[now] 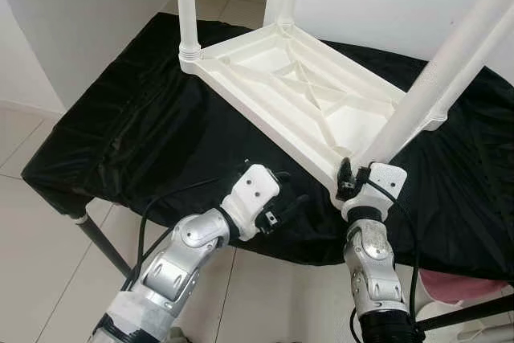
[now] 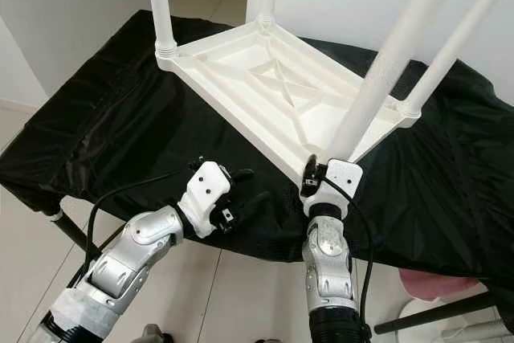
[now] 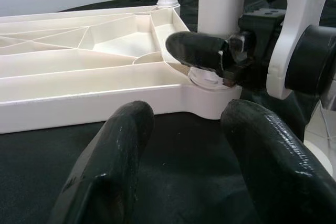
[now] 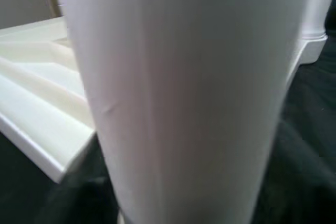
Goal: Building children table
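Left eye view: a white plastic children's table (image 1: 297,98) lies upside down on a black cloth (image 1: 136,126), 4 legs up. The right gripper (image 1: 347,178) clasps the near leg (image 1: 434,86) at its base. The left gripper (image 1: 281,206) hovers just beside above the cloth.

Left wrist view: the left gripper's fingers (image 3: 113,166) are spread apart, holding nothing.

Right wrist view: the leg (image 4: 178,98) sits close before the camera
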Motion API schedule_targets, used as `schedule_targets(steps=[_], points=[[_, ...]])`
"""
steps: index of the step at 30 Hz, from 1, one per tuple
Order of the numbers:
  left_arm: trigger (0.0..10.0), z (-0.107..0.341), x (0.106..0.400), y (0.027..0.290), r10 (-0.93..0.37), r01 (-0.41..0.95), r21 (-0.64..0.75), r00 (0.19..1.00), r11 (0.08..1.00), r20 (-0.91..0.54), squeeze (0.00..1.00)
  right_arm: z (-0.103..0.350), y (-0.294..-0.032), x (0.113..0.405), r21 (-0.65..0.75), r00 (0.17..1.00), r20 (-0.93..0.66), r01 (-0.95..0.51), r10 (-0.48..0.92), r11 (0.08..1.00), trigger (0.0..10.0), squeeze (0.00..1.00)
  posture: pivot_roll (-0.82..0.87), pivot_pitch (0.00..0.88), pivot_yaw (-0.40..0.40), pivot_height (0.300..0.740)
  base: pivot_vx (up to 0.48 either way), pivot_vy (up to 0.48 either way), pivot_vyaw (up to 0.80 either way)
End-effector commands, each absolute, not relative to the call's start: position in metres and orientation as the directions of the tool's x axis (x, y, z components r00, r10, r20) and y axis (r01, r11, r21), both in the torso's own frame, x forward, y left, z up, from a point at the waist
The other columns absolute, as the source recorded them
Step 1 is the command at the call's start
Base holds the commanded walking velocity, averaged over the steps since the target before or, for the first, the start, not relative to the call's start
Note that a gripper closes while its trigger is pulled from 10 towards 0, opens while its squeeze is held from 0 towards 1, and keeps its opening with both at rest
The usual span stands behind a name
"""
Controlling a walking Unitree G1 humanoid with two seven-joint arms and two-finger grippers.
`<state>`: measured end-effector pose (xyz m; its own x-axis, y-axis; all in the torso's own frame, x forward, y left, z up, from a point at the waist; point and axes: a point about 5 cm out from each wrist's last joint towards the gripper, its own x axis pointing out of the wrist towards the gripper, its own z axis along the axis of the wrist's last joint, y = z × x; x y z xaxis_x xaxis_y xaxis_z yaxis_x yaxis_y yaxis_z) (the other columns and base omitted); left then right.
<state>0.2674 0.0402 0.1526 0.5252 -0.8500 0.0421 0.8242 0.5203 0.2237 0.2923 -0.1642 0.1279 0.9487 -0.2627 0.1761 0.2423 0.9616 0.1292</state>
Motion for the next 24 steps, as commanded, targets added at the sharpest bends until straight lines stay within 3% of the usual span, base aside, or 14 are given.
schedule_targets(steps=[1,8,9,10,17,24], points=[[10.0,0.15,0.262,0.038,-0.881,0.853,0.237,0.471,0.464,0.029,0.0,0.132,-0.165,0.29,0.125,0.941,0.199,0.251,-0.272,0.96,10.0,1.0,0.06,0.054,-0.086,0.74,0.0,0.0,0.0],[10.0,0.143,0.262,0.043,-0.874,0.848,0.236,0.487,0.474,0.006,0.0,0.132,-0.166,0.285,0.082,0.944,0.202,0.249,-0.261,0.965,10.0,1.0,0.06,0.052,-0.086,0.74,0.0,0.0,0.0],[10.0,0.141,0.261,0.046,-0.871,0.847,0.234,0.492,0.478,0.0,0.0,0.131,-0.167,0.28,0.074,0.944,0.205,0.247,-0.257,0.966,10.0,0.75,0.07,0.055,-0.086,0.74,0.0,0.0,0.0],[10.0,0.141,0.26,0.048,-0.869,0.847,0.224,0.494,0.482,0.001,0.0,0.131,-0.169,0.277,0.068,0.943,0.207,0.25,-0.259,0.966,10.0,0.0,0.07,0.057,-0.086,0.74,0.0,0.0,0.0],[10.0,0.132,0.255,0.062,-0.87,0.853,0.218,0.492,0.473,-0.038,0.0,0.129,-0.17,0.267,0.054,0.946,0.219,0.231,-0.237,0.971,10.0,0.0,0.06,0.062,-0.084,0.74,0.0,0.0,0.0],[10.0,0.125,0.273,0.097,-0.847,0.838,0.306,0.511,0.452,-0.147,0.0,0.119,-0.168,0.255,0.025,0.96,0.193,0.202,-0.203,0.979,10.0,0.0,0.06,0.072,-0.083,0.74,0.0,0.0,0.0]])
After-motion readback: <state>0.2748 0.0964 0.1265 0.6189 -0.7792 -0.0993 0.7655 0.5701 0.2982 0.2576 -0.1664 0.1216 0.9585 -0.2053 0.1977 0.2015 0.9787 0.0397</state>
